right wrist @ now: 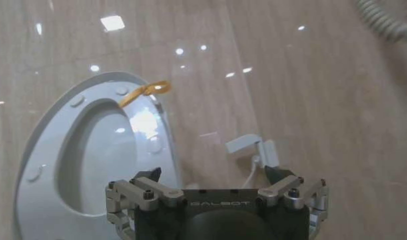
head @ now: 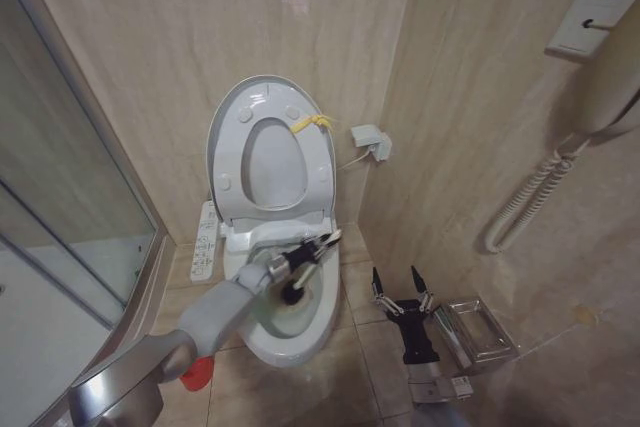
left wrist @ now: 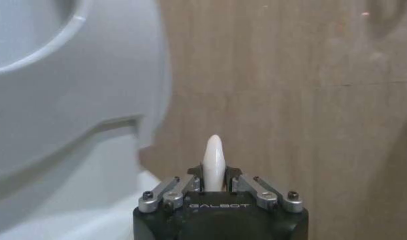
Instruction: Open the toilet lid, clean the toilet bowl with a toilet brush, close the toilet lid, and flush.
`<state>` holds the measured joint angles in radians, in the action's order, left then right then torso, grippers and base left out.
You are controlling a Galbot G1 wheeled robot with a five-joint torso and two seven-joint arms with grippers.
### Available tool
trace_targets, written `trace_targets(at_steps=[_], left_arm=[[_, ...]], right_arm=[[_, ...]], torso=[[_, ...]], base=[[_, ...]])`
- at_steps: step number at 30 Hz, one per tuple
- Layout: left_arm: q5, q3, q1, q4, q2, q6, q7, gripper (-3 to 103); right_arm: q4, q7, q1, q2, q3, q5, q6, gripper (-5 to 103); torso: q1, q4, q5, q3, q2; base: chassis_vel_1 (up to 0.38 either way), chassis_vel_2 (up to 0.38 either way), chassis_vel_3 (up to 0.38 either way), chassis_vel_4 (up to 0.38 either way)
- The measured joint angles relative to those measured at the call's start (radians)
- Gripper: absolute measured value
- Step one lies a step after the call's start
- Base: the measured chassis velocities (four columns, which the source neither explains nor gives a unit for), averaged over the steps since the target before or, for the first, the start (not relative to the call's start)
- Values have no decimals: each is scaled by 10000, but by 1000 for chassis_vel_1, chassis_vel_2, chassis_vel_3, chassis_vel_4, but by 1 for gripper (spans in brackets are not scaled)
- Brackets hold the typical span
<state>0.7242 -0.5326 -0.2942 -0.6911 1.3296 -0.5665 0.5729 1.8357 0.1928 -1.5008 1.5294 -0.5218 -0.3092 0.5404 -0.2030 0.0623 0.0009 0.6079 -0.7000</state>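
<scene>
- Left hand (head: 312, 250), at the centre of the head view, is closed on the toilet brush (head: 318, 247), holding its whitish handle between the fingers; the dark bristle head sits lower, just inside the bowl's opening.
- In the left wrist view the same left hand (left wrist: 215, 180) shows at the lower middle, with the white tip of the toilet brush (left wrist: 214, 159) standing up between the clamped fingers.
- Its grey arm runs from the lower left corner of the head view up to the bowl.
- Right hand (head: 402, 287) hangs at the lower right of centre in the head view, fingers spread apart and holding nothing, well apart from the toilet.
- In the right wrist view the right hand (right wrist: 213, 176) sits at the bottom edge, its two dark fingertips wide apart.
- Toilet bowl (head: 318, 332) stands on the tiled floor at the lower centre, brownish inside, with a white button panel (head: 204, 240) along its left side.
- Toilet lid (head: 222, 119) is raised against the wall in the upper centre, the ring-shaped seat (head: 232, 162) lifted against it, a yellow tag (head: 310, 124) at its upper right edge.
- Lid and tag also appear at the left of the right wrist view: toilet lid (right wrist: 53, 120), yellow tag (right wrist: 143, 92).
- A red holder cup (head: 197, 373) stands on the floor at the lower left, beside the bowl.
</scene>
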Motion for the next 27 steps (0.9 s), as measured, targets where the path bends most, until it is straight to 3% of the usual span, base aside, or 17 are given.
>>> trace_targets(at_steps=[3,5,6,8,11,14,15,17,18,21,23,26,27], left_arm=[[344,-77,101,-751,33,71,-36,22],[461,-240,215,-1422,12,70,-54,22],[416,-293,148,-1356,-44,39,-53,22],[282,-343,15,-981,-132,-11,-57,22],[120,-448,-122,-372,-211,-26,-126,22],[284,-467,-49,-748,-136,-6,-226,22],[284,-467,-49,-748,-136,-6,-226,22],[685,-681,183,-1690,-59,80,-325,22],[723,-870,164,-1660,-106,82,-329,22],[607,-1177,36,-1201,-204,41,-333,22],[354,-1136,-54,-491,-197,-24,-364,22],[744,-1099,-26,-1126,-205,33,-521,22],[853,-1134,45,-1482,-202,71,-565,22]], right_arm=[[-33,3,26,36,-7,17,0,100],[-49,2,27,92,-45,48,0,100],[-39,2,22,104,-38,55,0,100],[-12,2,15,106,-25,60,0,100],[45,6,-5,69,-12,59,-3,100],[48,7,-1,28,-29,58,-3,100],[48,7,-1,28,-29,58,-3,100],[75,1,-22,32,-110,58,-4,100],[89,0,-22,46,-116,57,-5,100],[89,-1,-3,79,-88,52,-13,100],[84,13,-14,131,3,53,-8,100],[47,39,-20,129,14,64,5,100],[47,41,-20,130,-11,64,8,100]], torso=[[1,6,-7,-1,0],[3,34,-5,-8,-4],[3,36,-5,-7,-4],[2,34,-6,-3,-2],[0,5,-4,0,0],[1,0,-4,-2,0],[1,0,-4,-2,0],[3,34,-5,-8,-4],[4,36,-3,-8,-5],[2,34,-7,-3,-2],[1,7,-1,-2,0],[0,3,-4,-1,0],[0,18,-8,-2,0]], base=[[46,30,16,33],[0,0,0,0],[0,0,0,0],[-23,-27,-20,-25],[-29,-36,5,-3],[50,54,20,26],[42,50,9,25],[21,25,-2,3],[-72,-46,-22,-27],[-72,-65,-43,-32],[-19,-37,-3,-5],[36,28,8,19],[0,0,0,0]])
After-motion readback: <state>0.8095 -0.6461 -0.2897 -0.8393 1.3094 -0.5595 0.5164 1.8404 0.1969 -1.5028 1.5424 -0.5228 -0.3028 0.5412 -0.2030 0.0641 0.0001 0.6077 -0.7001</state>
